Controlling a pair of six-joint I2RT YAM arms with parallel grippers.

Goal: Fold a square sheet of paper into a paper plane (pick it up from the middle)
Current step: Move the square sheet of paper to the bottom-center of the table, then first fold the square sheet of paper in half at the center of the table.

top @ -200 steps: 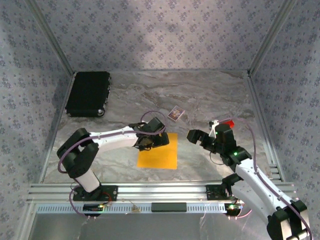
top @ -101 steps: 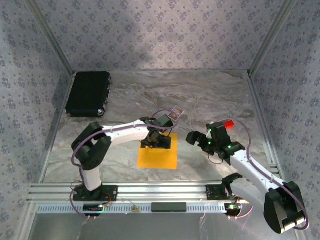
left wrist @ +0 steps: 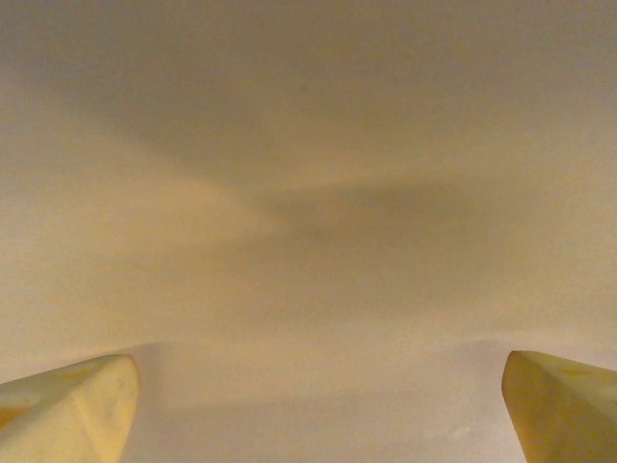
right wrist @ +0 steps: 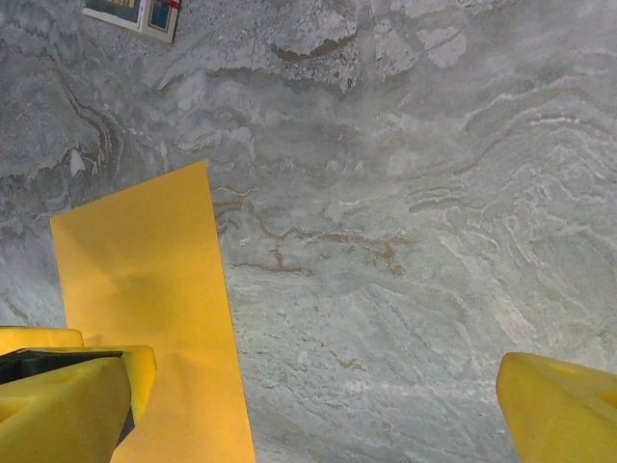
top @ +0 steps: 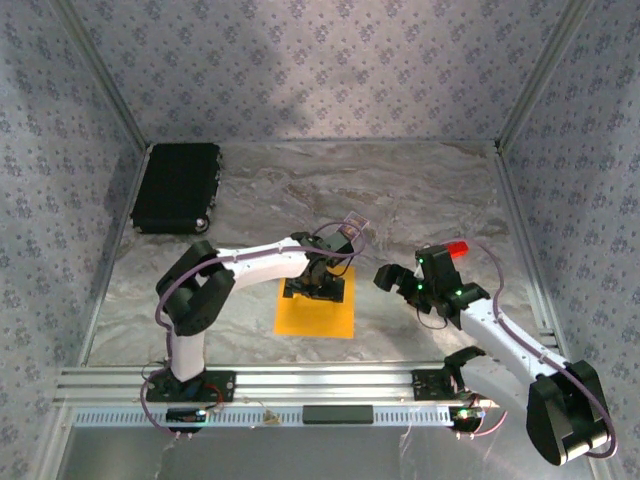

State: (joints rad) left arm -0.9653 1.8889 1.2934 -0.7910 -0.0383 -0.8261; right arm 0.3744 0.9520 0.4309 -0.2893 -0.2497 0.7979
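A square sheet of paper [top: 315,318] lies flat at the centre of the marble tabletop [top: 420,200]. The left end effector [top: 318,287], jaws wide, is over its upper edge. The right end effector [top: 393,278], also wide, hovers just right of it.

— What's in the back left corner?
— A black case [top: 177,187]. It lies flat on the grey marble table [top: 420,190].
— Anything else?
— A little purple-and-white card [right wrist: 130,12] lies flat on the table. A tiny red block [top: 456,247] is far to the right of the case. Walls [top: 320,70] with little flowers stand all around.
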